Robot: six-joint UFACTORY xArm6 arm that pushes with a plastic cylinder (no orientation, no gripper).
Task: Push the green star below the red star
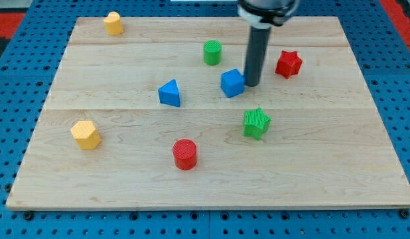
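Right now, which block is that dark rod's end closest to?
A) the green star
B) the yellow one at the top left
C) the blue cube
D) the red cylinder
C: my tip sits right beside the blue cube, on its right in the view, apparently touching it.

Wooden board (364, 166), eight blocks. My tip (252, 84): just right of blue cube (232, 83), between it and red star (288, 64). Green star (256, 123): below tip. Green cylinder (212, 52): near top edge. Blue triangle (170, 93): centre. Red cylinder (185, 154): toward bottom edge. Yellow hexagonal block (85, 135): left edge. Yellow block (113, 22): top-left corner.
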